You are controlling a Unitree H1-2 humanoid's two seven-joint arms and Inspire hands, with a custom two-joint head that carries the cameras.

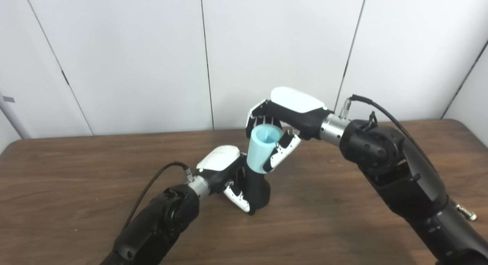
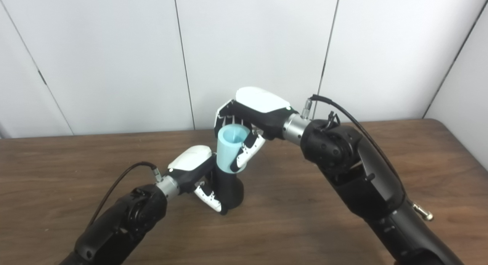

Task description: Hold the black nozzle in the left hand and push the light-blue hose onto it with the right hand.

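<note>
The black nozzle (image 1: 257,190) stands upright just above the brown table (image 1: 76,173) near its middle, with my left hand (image 1: 225,173) shut around it from the left. The light-blue hose (image 1: 263,148), a short tapered tube with its open mouth facing up, sits on top of the nozzle, its lower end over the nozzle's tip. My right hand (image 1: 284,120) is shut on the hose from above and behind, thumb down its right side. In the right eye view the hose (image 2: 230,148) and nozzle (image 2: 228,190) line up the same way.
White wall panels (image 1: 267,47) stand right behind the table's far edge. A black cable (image 1: 152,185) loops off my left wrist and another (image 1: 385,112) arcs over my right forearm. Bare wood lies on both sides of the hands.
</note>
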